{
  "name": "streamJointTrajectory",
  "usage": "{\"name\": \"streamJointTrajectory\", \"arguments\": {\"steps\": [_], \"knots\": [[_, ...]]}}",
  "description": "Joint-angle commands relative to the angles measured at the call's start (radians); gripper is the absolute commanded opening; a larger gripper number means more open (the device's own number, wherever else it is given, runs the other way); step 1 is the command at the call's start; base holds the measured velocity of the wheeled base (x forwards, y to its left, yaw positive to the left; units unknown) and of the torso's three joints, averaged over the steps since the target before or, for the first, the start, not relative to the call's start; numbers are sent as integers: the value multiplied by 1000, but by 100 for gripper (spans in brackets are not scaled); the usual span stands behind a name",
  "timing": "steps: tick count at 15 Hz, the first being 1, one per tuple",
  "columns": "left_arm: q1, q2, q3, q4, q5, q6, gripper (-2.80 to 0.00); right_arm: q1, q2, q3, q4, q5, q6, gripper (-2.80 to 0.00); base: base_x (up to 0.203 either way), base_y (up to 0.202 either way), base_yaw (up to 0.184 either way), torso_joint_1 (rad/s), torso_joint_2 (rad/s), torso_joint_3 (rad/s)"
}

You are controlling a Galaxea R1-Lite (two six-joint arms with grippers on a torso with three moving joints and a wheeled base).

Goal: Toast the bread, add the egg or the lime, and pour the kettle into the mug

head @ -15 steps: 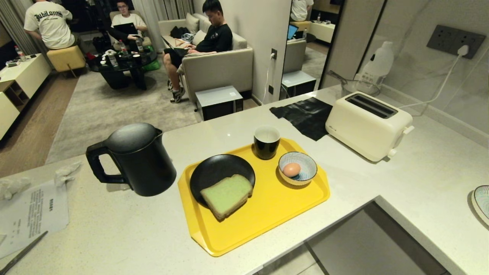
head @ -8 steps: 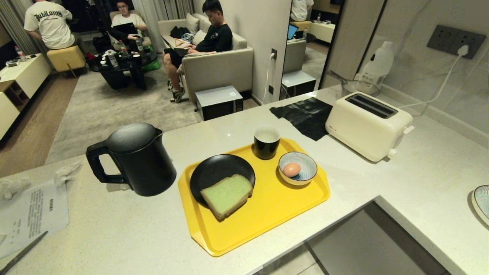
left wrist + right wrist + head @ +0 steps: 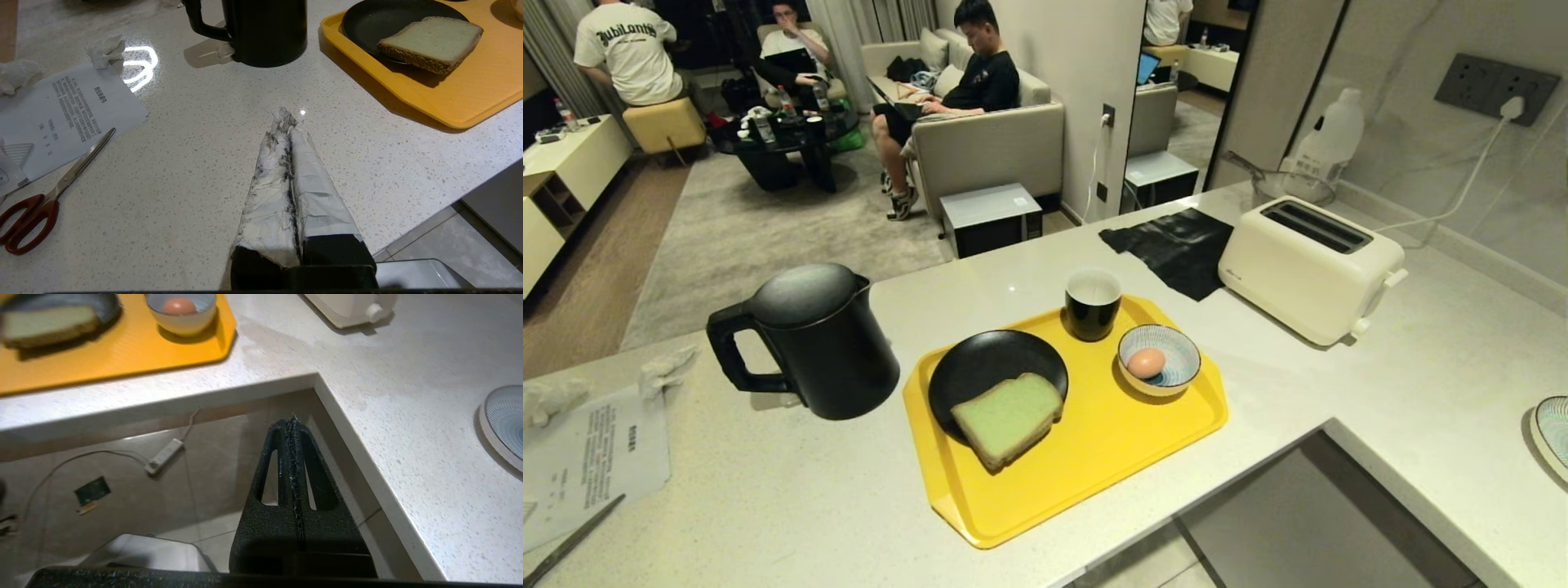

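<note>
Hovering pressed together, left gripper (image 3: 286,118) over bare counter (image 3: 196,171), right gripper (image 3: 292,418) beyond its inner corner edge.

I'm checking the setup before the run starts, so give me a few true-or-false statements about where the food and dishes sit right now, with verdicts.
1. The pale green bread slice lies partly on the round black plate. True.
2. The light-brown egg sits in the glossy black mug. False: it sits in the blue-striped bowl beside the mug.
3. The matte-black kettle stands on the yellow plastic tray. False: it stands on the counter beside the tray.
4. The cream toaster has nothing showing in its slots. True.
5. The left pincer holds the bread. False: it is shut over bare counter, holding nothing.
</note>
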Motion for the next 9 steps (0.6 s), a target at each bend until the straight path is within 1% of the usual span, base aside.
{"name": "streamJointTrajectory", "arguments": {"steps": [1,3,5,7,9], "knots": [[0,0,-2,0,-2,-1,-280,2,145,-150,77,41,13,-280,0,0,0,0,0,0],[0,0,-1,0,-5,-1,-280,3,315,-280,143,101,19,-280,0,0,0,0,0,0],[0,0,0,0,1,-7,-280,3,481,-421,183,137,19,-280,0,0,0,0,0,0],[0,0,0,0,3,-31,-280,3,633,-561,255,152,10,-280,0,0,0,0,0,0],[0,0,0,0,5,-43,-280,3,782,-639,326,155,-29,-280,0,0,0,0,0,0]]}}
